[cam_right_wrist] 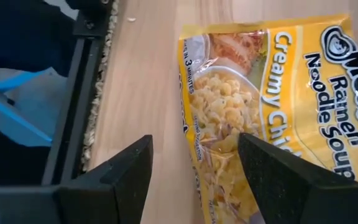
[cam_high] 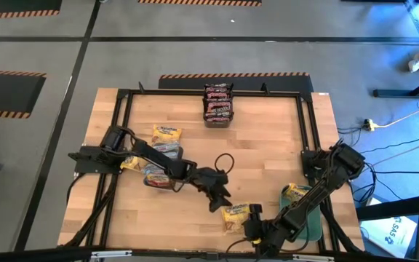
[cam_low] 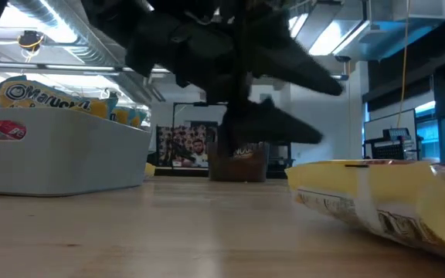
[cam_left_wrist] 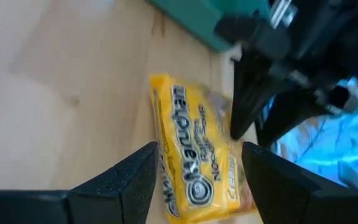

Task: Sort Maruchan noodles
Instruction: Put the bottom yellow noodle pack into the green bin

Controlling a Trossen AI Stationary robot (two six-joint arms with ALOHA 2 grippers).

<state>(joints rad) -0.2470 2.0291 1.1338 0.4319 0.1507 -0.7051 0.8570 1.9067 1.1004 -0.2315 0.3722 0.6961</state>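
A: Maruchan noodles, all over the place. One yellow packet (cam_high: 235, 216) flat on the wooden table (cam_high: 268, 145) near the front edge, just left of the teal tray (cam_high: 313, 222). "Creamy Chicken" readable in the right wrist view (cam_right_wrist: 272, 93). Same packet huge on the right in the low view (cam_low: 385, 205).

B: And the grippers?

A: Left gripper (cam_high: 220, 201) hanging just up-left of that packet, fingers (cam_left_wrist: 123, 180) spread wide, nothing between them, packet (cam_left_wrist: 194, 155) lined up past the gap. Right gripper (cam_high: 253, 227) down at the packet's right edge, fingers (cam_right_wrist: 120, 171) also wide apart, gripping nothing; one finger over bare wood, the other over the packet's wrapper. Contact or not, can't tell.

B: Rest of the packets?

A: Dark maroon stack (cam_high: 218, 103) in a small holder at the back middle. Another yellow one (cam_high: 294, 193) lying in the teal tray. Mixed pile of yellow and pinkish-red ones (cam_high: 160, 149) on the left, under the left arm, partly in the pale grey tray (cam_high: 157, 182). Grey tray's wall (cam_low: 60, 158) clear in the low view, yellow packets (cam_low: 45, 96) poking over the rim.

B: Anything else on the table?

A: Loop of black cable (cam_high: 224, 161) around the middle, but that's on the left gripper, not the table.
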